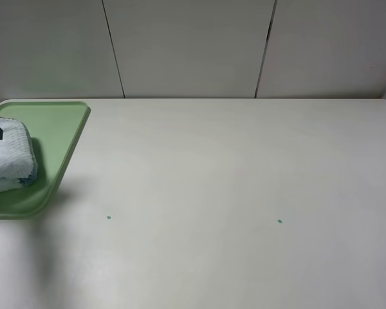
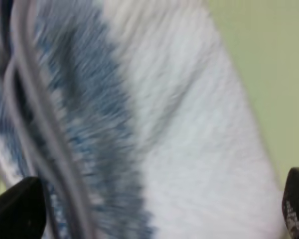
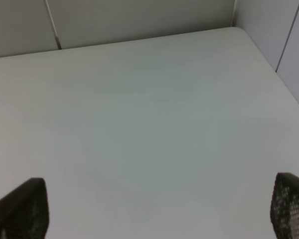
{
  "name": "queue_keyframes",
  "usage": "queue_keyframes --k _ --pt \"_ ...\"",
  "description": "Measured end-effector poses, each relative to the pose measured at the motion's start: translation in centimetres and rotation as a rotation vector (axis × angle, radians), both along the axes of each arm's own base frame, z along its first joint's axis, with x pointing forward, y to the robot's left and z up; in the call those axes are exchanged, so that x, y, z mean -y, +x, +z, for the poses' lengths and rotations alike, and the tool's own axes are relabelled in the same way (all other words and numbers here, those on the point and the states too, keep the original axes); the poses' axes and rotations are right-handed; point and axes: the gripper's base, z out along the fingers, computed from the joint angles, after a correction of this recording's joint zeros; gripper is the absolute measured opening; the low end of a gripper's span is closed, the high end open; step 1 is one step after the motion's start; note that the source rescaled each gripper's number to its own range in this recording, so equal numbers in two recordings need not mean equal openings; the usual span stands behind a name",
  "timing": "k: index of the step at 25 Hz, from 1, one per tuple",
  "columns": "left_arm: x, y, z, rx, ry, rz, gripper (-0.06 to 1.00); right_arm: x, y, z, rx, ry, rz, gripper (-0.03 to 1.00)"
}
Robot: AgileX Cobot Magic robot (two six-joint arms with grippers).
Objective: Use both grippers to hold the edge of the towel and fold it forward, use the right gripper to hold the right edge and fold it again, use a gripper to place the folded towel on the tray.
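Towel [image 1: 9, 158] rests folded on tray [image 1: 58, 138]; left end effector [image 2: 162, 209], spread astride it, could snag cloth lifting.

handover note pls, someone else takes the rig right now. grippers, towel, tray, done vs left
Left gripper: jaws wide apart, right over the towel, nothing clamped between them.
Right gripper: open, holding nothing, over bare table.
Towel: folded into a compact stack, lying on the green tray at the far left of the table.
Done: folds and placement look complete.
Left: lift the left arm clear of the towel; probably nothing else. Part of the tray is cut off in the high view, so check the towel sits fully inside the rim.
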Motion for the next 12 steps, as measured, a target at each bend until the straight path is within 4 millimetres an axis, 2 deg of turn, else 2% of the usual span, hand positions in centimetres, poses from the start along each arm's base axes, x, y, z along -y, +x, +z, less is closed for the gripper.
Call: queue_keyframes --k 4,12 --pt "0.4 -1.5 2.6 0.047 0.008 0.014 0.98 0.0 0.0 0.0 0.0 0.0 0.0 1.0" --pt "0.6 -2.5 4.6 -0.107 -0.051 0.062 0.98 0.0 0.0 0.0 0.0 0.0 0.0 1.0"
